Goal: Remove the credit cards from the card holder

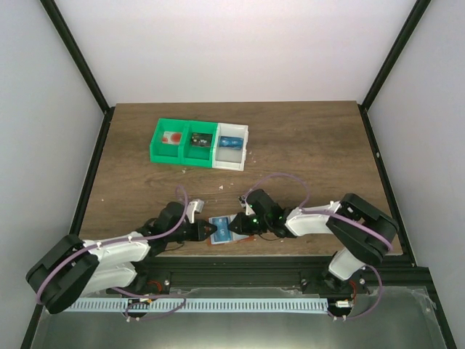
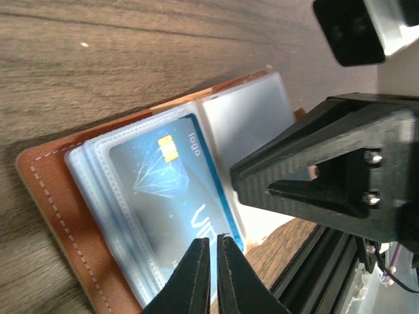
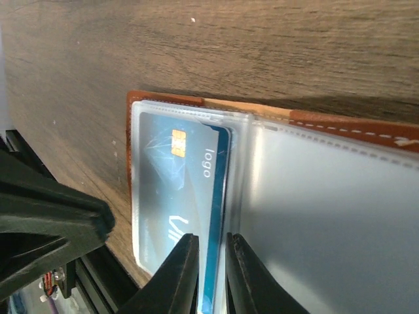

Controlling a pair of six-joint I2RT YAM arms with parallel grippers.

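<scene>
Card holder [image 3: 340, 125]: small flat folding wallet, lying open and face up on the desk [image 1: 305, 145] near its front edge; orange-brown outer cover with pale stitching along the rim; inside, stacked translucent grey-blue sleeves on both leaves. Credit card [image 2: 173, 180]: blue, with a gold chip, a pale diamond motif and the word "logo"; lies face up in the topmost sleeve of one leaf; the facing sleeve appears plain frosted grey.
</scene>
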